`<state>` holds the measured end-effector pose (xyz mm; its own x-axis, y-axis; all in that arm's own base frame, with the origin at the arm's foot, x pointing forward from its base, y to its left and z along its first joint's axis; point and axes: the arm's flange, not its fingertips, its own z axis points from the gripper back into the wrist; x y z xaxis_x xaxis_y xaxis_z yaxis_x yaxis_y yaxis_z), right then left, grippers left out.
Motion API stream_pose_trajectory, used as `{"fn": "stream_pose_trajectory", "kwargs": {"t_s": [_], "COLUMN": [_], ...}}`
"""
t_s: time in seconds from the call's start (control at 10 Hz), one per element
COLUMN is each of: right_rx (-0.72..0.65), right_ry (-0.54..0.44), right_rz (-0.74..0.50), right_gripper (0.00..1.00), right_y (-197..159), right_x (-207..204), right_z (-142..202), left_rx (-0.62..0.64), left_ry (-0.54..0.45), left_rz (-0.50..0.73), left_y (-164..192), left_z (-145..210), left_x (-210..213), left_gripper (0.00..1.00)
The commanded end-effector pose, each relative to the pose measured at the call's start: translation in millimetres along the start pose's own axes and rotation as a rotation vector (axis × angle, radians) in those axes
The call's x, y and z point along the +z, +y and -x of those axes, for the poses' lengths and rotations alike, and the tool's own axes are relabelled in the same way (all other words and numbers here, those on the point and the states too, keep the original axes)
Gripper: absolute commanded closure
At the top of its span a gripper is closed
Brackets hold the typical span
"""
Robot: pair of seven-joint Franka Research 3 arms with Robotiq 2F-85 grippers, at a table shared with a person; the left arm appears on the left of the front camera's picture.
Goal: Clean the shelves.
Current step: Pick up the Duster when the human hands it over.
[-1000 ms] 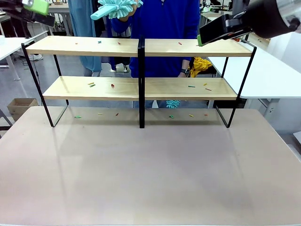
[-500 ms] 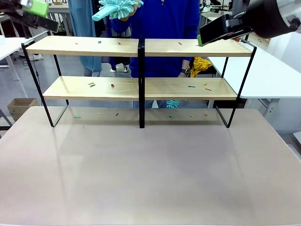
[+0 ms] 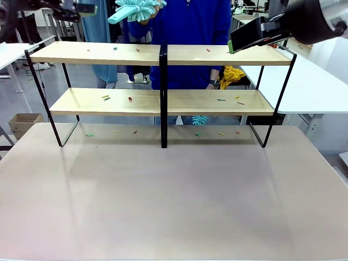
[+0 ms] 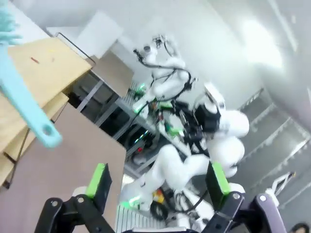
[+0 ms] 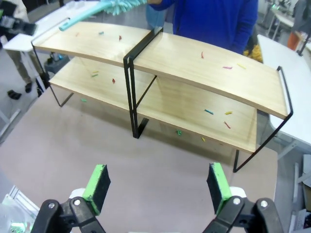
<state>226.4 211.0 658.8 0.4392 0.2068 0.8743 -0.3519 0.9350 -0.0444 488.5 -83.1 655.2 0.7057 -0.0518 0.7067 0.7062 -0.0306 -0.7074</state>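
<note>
Across the middle of the front frame, the shelves (image 3: 217,55) stand on the brown bench (image 3: 174,206), their four boards and the bench strip beneath them dotted with small coloured scraps (image 3: 106,98); behind them, at the top centre, a person (image 3: 190,32) in blue holds out a turquoise duster (image 3: 136,8), handle toward the lower left. The left end effector (image 4: 158,180) is released, green pads wide apart with nothing between them; in its own view the duster's handle crosses the left edge, up and to the left of the fingers, not yet inside them. The right end effector (image 5: 157,188) is likewise released and empty, raised above the bench and looking down on the shelves, at the upper right of the front frame.

The step in hand looks like taking the duster from the person; to do it well, the left arm should bring the handle square between the pads, close near the looped end and clear of the person's grip, and only then sweep each board toward one end so the scraps gather rather than scatter.

Against the picture a second earlier, the left end effector has travelled from the far upper-left corner rightward, nearer the duster; the right end effector, the shelves and the scraps lie as they did; the duster has barely shifted.
</note>
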Motion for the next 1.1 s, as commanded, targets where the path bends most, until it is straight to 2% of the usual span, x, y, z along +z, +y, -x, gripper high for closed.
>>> {"fn": "stream_pose_trajectory", "kwargs": {"t_s": [0.0, 0.2, 0.4, 0.8, 1.0], "right_rx": [-0.002, -0.002, -0.002, -0.002, -0.002], "right_ry": [0.002, 0.002, 0.002, 0.002, 0.002], "right_rz": [-0.005, -0.005, -0.005, -0.005, -0.005], "right_gripper": [0.0, 0.0, 0.0, 0.0, 0.0], "right_y": [-1, -1, -1, -1, -1], "right_x": [0, 0, 0, 0, 0], "right_z": [-1, -1, -1, -1, -1], "left_rx": [0.163, 0.262, 0.324, 0.367, 0.357], "left_ry": [-0.032, -0.061, -0.053, -0.052, -0.067], "left_rz": [-0.058, -0.202, -0.281, -0.297, -0.286], "left_y": [21, 52, 71, 96, 96], "left_z": [-34, -53, -61, -62, -61], "left_x": [-17, -17, -21, -40, -40], "left_gripper": [0.0, 0.0, 0.0, 0.0, 0.0]}}
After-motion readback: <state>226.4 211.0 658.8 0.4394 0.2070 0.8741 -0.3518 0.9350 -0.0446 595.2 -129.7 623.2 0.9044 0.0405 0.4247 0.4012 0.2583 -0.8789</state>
